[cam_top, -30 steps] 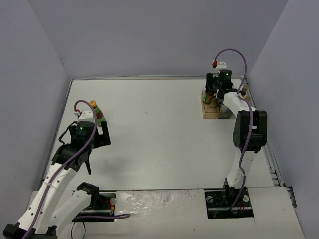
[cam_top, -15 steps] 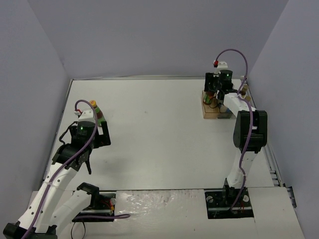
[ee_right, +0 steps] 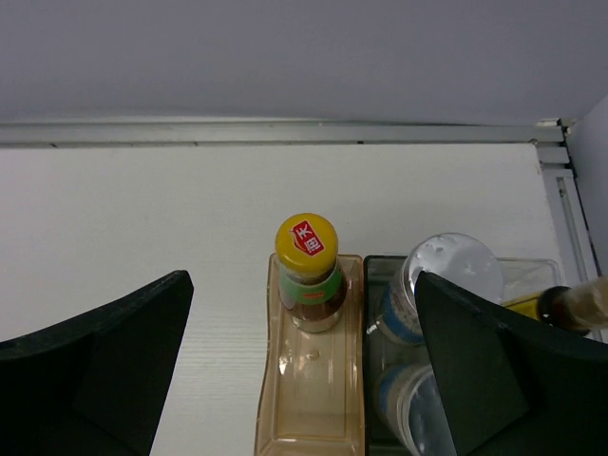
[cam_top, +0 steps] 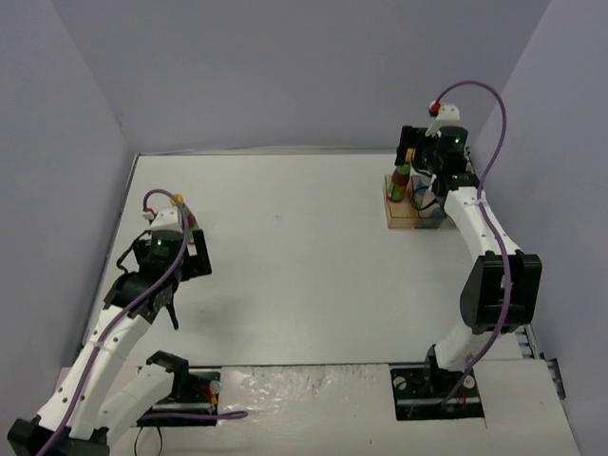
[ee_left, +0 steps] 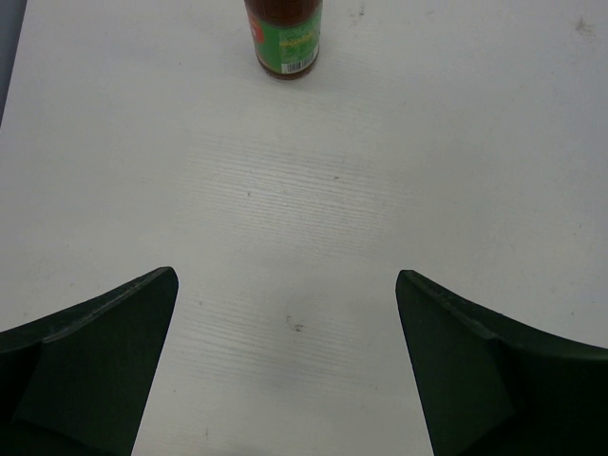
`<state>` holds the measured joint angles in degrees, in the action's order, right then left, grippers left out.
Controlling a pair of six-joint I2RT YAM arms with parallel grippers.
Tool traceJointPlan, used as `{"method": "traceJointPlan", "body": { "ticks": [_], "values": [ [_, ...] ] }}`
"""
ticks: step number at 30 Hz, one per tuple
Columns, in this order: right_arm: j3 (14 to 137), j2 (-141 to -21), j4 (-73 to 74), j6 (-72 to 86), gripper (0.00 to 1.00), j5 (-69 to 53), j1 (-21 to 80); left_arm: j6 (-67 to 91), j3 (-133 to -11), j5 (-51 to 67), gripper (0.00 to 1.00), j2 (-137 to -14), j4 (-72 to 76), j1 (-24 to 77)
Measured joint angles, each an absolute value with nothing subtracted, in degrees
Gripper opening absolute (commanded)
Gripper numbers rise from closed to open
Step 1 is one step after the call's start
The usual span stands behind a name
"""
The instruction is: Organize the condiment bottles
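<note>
**Top view.** The left gripper (cam_top: 169,249) hovers at the frame's middle left, spread wide and holding nothing. It sits just below the loose dark bottle (cam_top: 187,217), which stands upright on the white table (cam_top: 304,247). The left arm rises from the lower left corner and bends at the elbow. At upper right, the right gripper (cam_top: 415,163) hangs over the tray (cam_top: 397,218), also parted and empty. The right arm climbs from its base at the bottom right, with its elbow out toward the right wall. The racked dark bottle (cam_top: 403,173), yellow-capped, stands on the tray's left side.

**Left wrist view.** Both dark fingers (ee_left: 95,370) sit at the bottom corners, far apart, with bare table between them. The loose dark bottle, showing its red-green label, stands at the top edge left of centre. It is well ahead of the fingertips and its cap is cut off by the frame.

**Right wrist view.** The fingers (ee_right: 513,361) are wide apart in the lower corners and touch nothing. Between them, at centre, the racked dark bottle stands upright at the far end of the orange compartment (ee_right: 309,423). Just to its right, two silver-topped cylinders (ee_right: 446,275) fill the grey compartment (ee_right: 532,271), one behind the other. At the right edge a brownish bottle neck (ee_right: 575,302) shows, partly hidden by the finger.
</note>
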<state>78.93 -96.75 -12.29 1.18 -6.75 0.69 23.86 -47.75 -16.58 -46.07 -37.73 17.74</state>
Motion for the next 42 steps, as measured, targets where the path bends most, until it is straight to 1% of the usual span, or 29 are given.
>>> {"method": "traceJointPlan", "body": {
  "ticks": [4,11,17,21,27,29,37,40,42],
  "values": [
    [75.9,-82.9,-10.7,5.2,1.00,-7.0,0.7,24.3,-47.8,-18.2,0.97,-49.5,-35.1,16.8],
    [69.6,-66.7,-9.3,11.4,1.00,-10.7,1.3,23.6,-52.4,-17.9,0.97,-59.7,-30.4,11.1],
    [64.8,-57.7,-5.0,14.3,1.00,-14.2,1.6,23.1,-61.0,-15.1,0.97,-71.5,-23.7,4.3],
    [63.1,-53.7,-3.6,15.3,1.00,-16.1,1.6,22.3,-64.4,-13.3,0.96,-77.8,-20.2,3.6],
    [60.7,-49.7,0.3,16.0,1.00,-18.8,1.8,21.2,-68.1,-11.6,0.86,-86.7,-16.2,3.1],
    [60.4,-49.0,1.7,16.1,1.00,-19.3,2.2,20.9,-68.5,-11.4,0.78,-88.6,-15.5,2.9],
    [57.8,-43.6,8.0,15.2,1.00,-20.0,4.2,20.7,-69.2,-10.1,0.25,-92.0,-13.7,2.8],
    [57.3,-42.5,9.1,14.9,1.00,-20.0,4.2,21.2,-68.8,-9.6,0.13,-91.8,-12.6,3.3],
    [57.0,-42.0,9.7,14.8,1.00,-20.0,4.2,21.3,-68.4,-9.6,0.09,-91.6,-12.3,4.4]
  ]
}}
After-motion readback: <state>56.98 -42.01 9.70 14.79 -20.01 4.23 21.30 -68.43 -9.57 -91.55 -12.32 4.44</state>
